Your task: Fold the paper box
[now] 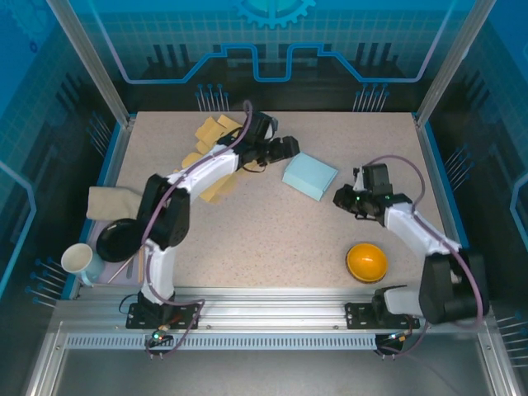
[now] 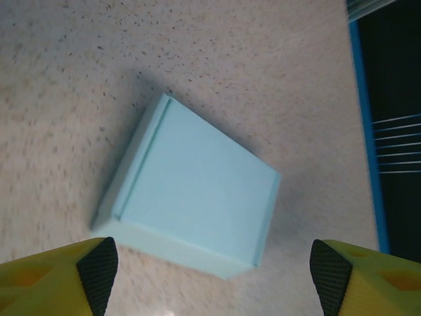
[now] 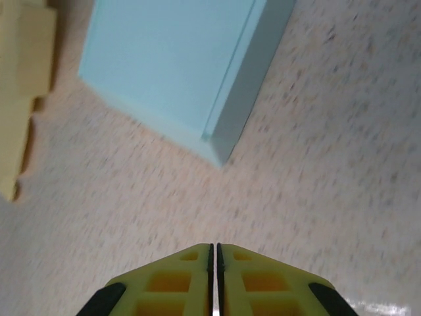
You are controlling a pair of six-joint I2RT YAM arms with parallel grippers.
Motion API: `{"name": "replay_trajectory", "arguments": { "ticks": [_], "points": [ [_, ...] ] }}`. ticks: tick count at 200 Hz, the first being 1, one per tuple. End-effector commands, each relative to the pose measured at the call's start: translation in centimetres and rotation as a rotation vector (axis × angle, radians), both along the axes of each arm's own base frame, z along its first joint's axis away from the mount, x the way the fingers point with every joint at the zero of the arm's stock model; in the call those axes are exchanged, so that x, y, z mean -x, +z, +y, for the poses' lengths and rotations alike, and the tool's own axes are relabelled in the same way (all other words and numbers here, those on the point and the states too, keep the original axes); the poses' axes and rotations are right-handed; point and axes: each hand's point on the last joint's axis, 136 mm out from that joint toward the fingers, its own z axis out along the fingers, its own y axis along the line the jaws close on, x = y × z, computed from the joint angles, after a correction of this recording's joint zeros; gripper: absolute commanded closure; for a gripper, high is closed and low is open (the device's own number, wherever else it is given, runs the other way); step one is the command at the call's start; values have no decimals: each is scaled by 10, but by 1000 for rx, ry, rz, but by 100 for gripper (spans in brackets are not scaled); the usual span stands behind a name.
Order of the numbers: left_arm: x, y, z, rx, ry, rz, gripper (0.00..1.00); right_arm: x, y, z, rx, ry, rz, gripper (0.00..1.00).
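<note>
At the far left edge of the table (image 1: 272, 239) a white mug (image 1: 77, 260) stands beside a black bowl (image 1: 120, 239), with a beige cloth (image 1: 109, 202) lying just beyond them. Flat yellow cardboard pieces (image 1: 214, 136) lie at the far left of the table, partly under the left arm.

The left gripper (image 1: 290, 148) sits just left of the light blue paper box (image 1: 310, 176), and nothing is between its fingers. In the left wrist view its jaws are spread wide, one black-padded fingertip (image 2: 97, 263) at each lower corner of the picture, and the box (image 2: 197, 191) lies on the table ahead of them, untouched.

The box rests closed and flat on the table, far of centre, between the two grippers.

The right gripper (image 1: 338, 198) hovers just right of the box and a little nearer, apart from it. In the right wrist view its yellow fingers (image 3: 177, 276) are drawn together with only a thin slit between them, gripping nothing; the box (image 3: 171, 59) lies ahead with one corner pointing toward them, and the yellow cardboard (image 3: 23, 66) shows at the left edge.

An orange dome-shaped object (image 1: 366, 261) sits near the right arm's base.
</note>
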Motion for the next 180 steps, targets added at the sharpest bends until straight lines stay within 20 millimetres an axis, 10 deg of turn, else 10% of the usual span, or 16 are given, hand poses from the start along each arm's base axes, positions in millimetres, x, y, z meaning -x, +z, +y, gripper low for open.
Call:
{"name": "replay_trajectory", "arguments": {
  "ticks": [1,43,88,180],
  "points": [
    [-13,-46,-3,-114,-110,44,19,-40,-5,-20,49,-85,-34,87],
    [-34,-66,-17,-103,-116,68,19,-74,-30,-31,76,-128,45,87],
    [-15,-78,-28,-29,-125,133,19,-93,-48,-28,77,-80,107,87],
    [110,-72,-84,77,-252,207,19,-129,-40,15,-16,242,106,86]
  ]
}}
